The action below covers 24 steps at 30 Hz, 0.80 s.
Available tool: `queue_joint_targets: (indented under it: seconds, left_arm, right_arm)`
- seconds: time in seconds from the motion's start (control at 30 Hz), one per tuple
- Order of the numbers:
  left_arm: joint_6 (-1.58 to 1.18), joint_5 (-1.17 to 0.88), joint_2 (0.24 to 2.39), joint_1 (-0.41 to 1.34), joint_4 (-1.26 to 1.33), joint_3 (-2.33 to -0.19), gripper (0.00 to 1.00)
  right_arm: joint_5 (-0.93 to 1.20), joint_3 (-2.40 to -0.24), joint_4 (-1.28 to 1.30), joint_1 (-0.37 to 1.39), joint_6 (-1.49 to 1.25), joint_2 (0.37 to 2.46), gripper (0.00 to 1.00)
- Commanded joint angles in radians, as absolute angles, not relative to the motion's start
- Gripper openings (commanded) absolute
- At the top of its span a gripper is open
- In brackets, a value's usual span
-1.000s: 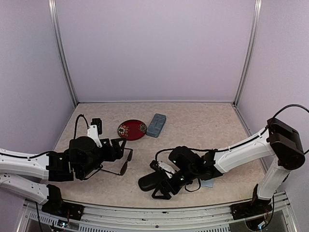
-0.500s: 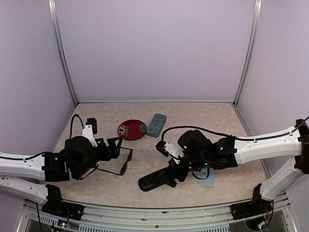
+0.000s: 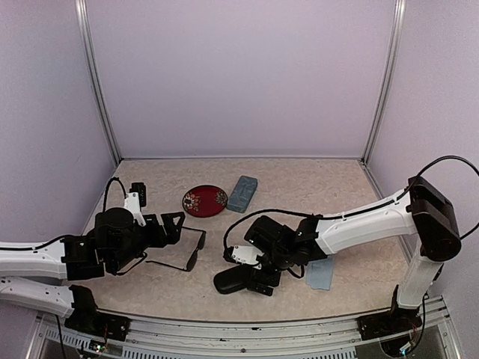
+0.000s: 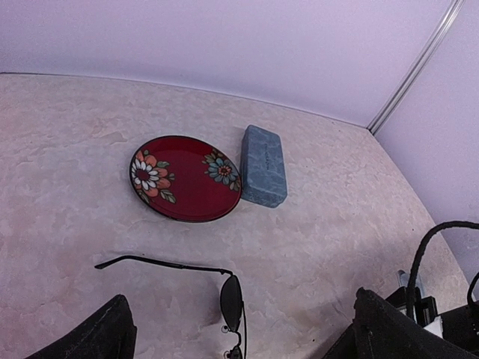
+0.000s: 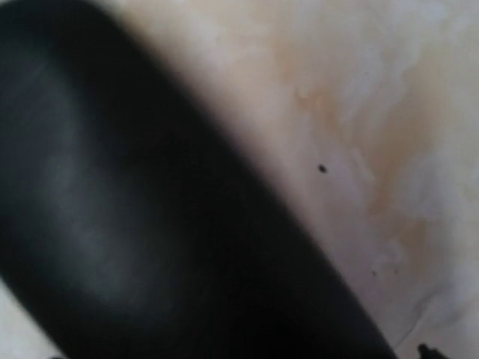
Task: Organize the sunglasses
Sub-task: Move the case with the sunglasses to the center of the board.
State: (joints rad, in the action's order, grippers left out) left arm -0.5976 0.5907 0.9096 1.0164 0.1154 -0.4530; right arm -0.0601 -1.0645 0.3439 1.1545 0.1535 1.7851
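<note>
**Left gripper** (image 3: pixel 177 225): released. Its fingers (image 4: pixel 101 338) stood wide apart with nothing between them, well above the table (image 3: pixel 314 187). Your left arm lay stretched along the left side, wrist aimed toward the middle.

**Sunglasses** (image 4: pixel 229 293), thin black frame: lay on the table just ahead of those fingers, with one temple reaching left. The wrist view's bottom edge cut off the lower lens.

**Right gripper** (image 3: pixel 257 278): down against the black oval case (image 3: pixel 228 281). It was black on black, but the jaws were apart. Your right wrist view gave only a blurred dark mass of case beside bare marble. The right arm sloped down leftward from a high elbow.

**Beyond:**
- A red flowered plate (image 4: pixel 185 178).
- A blue-grey case (image 4: pixel 263 164) just beside the plate.
- A pale blue cloth (image 3: pixel 320 274), partly hidden by the right forearm.
</note>
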Motion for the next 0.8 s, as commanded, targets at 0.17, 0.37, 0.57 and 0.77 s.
queue_joint_targets:
  seconds: [0.17,0.37,0.57,0.77]
  left_arm:
    - [-0.607,0.562,0.887,1.006,0.124,-0.418,0.99]
    - [-0.612,0.556,0.890,1.005,0.134,-0.410,0.99]
    - [-0.604,0.555,0.902,1.001,0.147,-0.407,0.99]
    - [-0.595,0.560,0.916,0.988,0.145,-0.414,0.99]
  right_arm:
    - [-0.047,-1.135,0.365,1.154,0.307,1.868,1.00]
    - [-0.009,-1.144,0.362,1.136,0.323,1.892,0.97]
    - [0.102,-1.105,0.337,1.065,0.287,1.827,0.65]
    - [0.087,-1.033,0.297,0.936,0.202,1.702,0.48]
